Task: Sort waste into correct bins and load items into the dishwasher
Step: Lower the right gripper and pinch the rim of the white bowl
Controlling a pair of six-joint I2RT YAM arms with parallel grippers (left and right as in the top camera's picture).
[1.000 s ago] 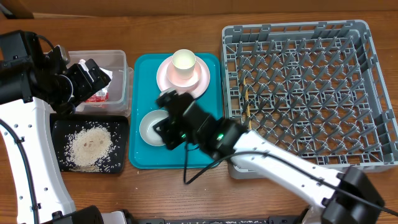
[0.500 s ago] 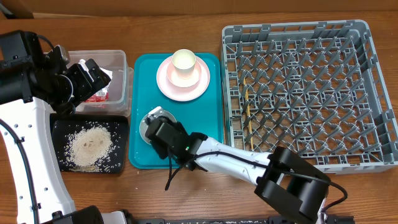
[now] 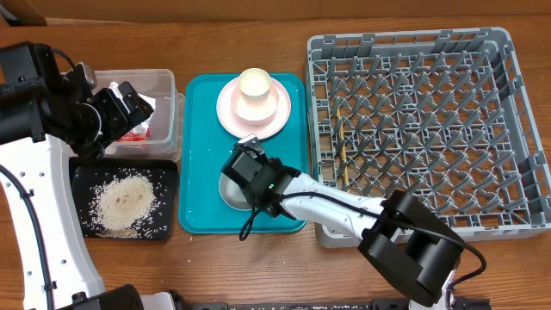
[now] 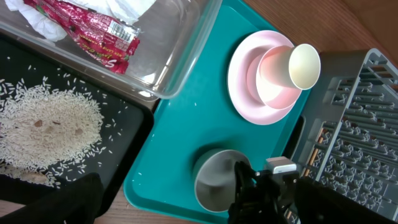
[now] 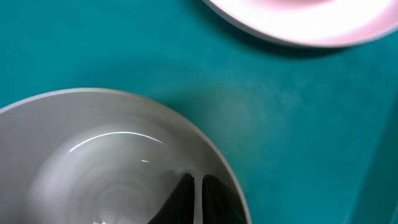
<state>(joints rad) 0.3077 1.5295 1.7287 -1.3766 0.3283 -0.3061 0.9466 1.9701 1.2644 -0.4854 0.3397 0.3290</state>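
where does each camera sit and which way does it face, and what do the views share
Overhead: fixed above the table, looking straight down on the teal plastic tray, square grey dish rack, left arm and right arm.
Left wrist: on the left arm above the clear rectangular tub, looking down toward the tray; a dark shape at bottom left, perhaps its finger.
Right wrist: close over the round grey-green bowl, facing down; its dark fingertips show.
Shared: all three see bowl and tray.
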